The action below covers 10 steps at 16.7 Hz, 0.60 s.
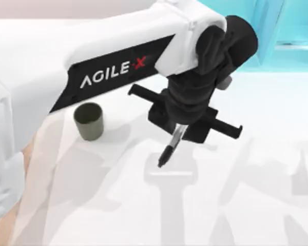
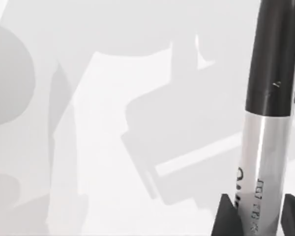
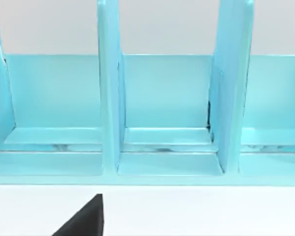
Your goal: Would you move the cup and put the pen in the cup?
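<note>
Between my fingers: the pen [image 2: 265,123] sits clamped in my left gripper [image 1: 178,134], seen closest in the left wrist view, with my dark fingertips [image 2: 226,216] pressing either side of its silvery labelled barrel and its black cap end pointing away towards the table.
Left gripper: clenched on the pen, hanging above the middle of the table [image 1: 205,205] in the top view, the pen's black tip sticking out below it and slanting down towards the table's near edge.
Pen height: its tip looks clear of the surface, with my gripper's shadow lying on the table beneath, so I judge the pen is lifted and not resting.
Cup: the cup [image 1: 89,121] stands upright and open-mouthed on the table, to the left of my left gripper and apart from it, nothing inside as far as I can see.
Done, as I judge: the pen is picked up; whether the cup sits at its final spot I cannot tell.
Left to do: carry the pen over the cup's mouth, line it up and let go.
Right arm: parked out of the top view, its wrist view facing the turquoise shelf [image 3: 162,98] with upright dividers.
</note>
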Tool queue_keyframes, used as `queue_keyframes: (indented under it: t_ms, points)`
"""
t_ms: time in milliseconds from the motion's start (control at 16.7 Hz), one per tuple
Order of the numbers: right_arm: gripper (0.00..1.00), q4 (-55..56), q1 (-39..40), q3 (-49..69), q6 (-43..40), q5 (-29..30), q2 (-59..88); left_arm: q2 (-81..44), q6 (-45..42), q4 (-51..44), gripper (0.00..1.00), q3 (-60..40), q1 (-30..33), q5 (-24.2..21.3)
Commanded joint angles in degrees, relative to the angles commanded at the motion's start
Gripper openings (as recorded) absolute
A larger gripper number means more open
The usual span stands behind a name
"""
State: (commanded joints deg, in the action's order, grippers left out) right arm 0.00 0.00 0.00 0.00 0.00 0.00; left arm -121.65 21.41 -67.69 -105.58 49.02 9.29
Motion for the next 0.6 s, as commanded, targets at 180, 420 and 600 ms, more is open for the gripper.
queue_keyframes:
  t_ms: [180,420,600]
  points:
    - [1.0,0.0,0.0,0.0,0.0,0.0,0.0,2.32,-1.25,6.82,0.0,2.89,-2.57,0.04]
    - [1.0,0.0,0.0,0.0,0.0,0.0,0.0,6.76,-3.64,24.22,0.0,10.67,-8.13,-0.29]
    - [1.0,0.0,0.0,0.0,0.0,0.0,0.0,10.5,-5.95,41.98,0.0,19.53,-12.98,-0.91]
